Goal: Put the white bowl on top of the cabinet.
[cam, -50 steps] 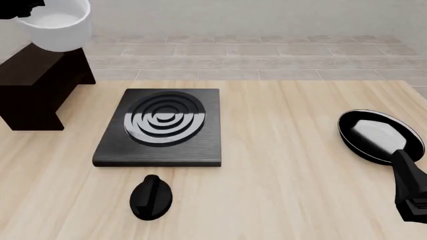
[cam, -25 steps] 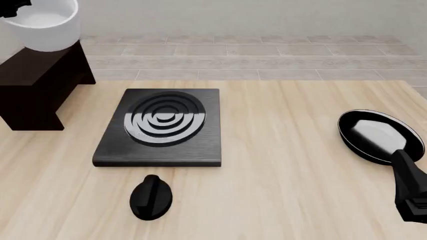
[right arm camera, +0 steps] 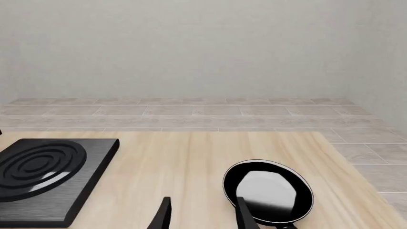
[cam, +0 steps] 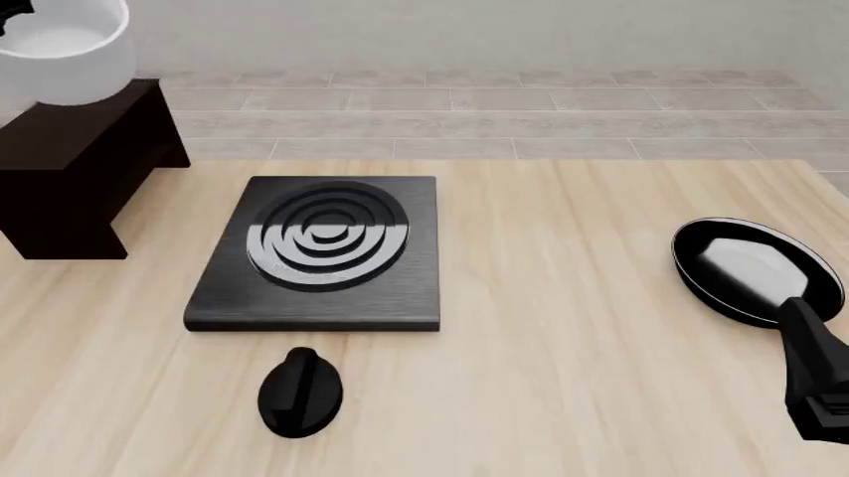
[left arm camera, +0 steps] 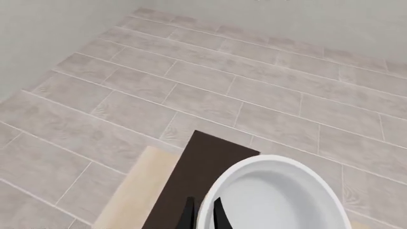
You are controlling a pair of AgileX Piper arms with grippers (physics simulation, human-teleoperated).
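Observation:
The white bowl (cam: 67, 50) is at the far left, over the flat top of the dark cabinet (cam: 80, 159). My left gripper (left arm camera: 202, 214) is shut on the bowl's rim, one finger inside and one outside. In the front view only a dark bit of it (cam: 14, 8) shows at the top left corner. In the left wrist view the bowl (left arm camera: 273, 200) hangs over the cabinet top (left arm camera: 197, 176). I cannot tell whether it touches. My right gripper (right arm camera: 203, 214) is open and empty, low over the table near the pan.
A black stove plate (cam: 318, 253) with rings lies mid-table, with a black knob-like piece (cam: 301, 391) in front of it. A black frying pan (cam: 757, 270) lies at the right, next to the right arm (cam: 816, 378). The table's far edge borders the tiled floor.
The left gripper has carried the bowl to the left, further over the cabinet top. The right arm has not moved.

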